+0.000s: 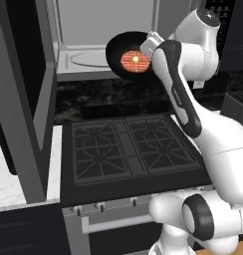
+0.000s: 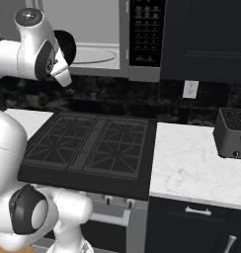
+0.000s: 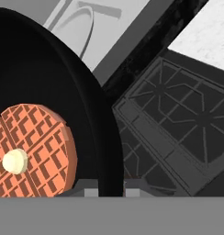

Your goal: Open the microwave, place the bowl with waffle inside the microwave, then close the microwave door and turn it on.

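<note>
1. The door (image 1: 29,99) stands open, so the first step looks done.
2. The claw (image 3: 109,186) grasps the bowl (image 1: 124,56) by its rim, one fingertip each side; the bowl hangs tilted in the air at the mouth of the microwave (image 1: 103,35), above the stove (image 1: 128,149).
3. Left: set the bowl on the turntable (image 1: 91,59), shut the door, press start.
4. The right base view adds the button panel (image 2: 143,32) and a toaster (image 2: 234,132) on the counter (image 2: 186,168).
</note>
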